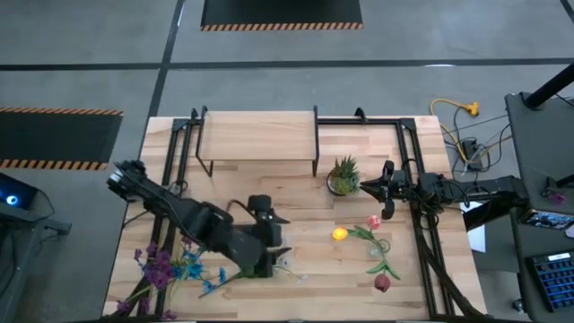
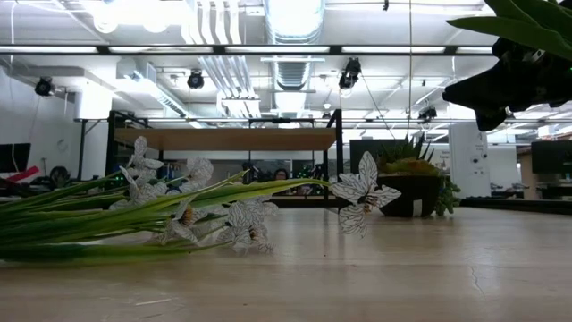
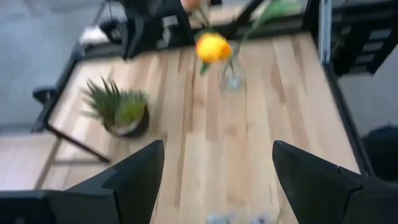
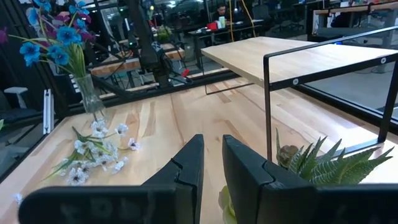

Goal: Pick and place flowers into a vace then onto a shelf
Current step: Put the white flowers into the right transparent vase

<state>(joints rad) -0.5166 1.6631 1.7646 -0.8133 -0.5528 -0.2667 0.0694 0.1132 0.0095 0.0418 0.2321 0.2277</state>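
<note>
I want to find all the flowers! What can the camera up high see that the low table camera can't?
Only the high view: the yellow-orange bloom and the purple and blue blooms. Only the low view: the ceiling lights and a person far behind. Both: the white flowers, the shelf and the potted plant.

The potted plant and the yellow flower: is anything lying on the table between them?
No. In the high view, only bare wood shows between the potted plant and the yellow flower; the left wrist view agrees.
</note>
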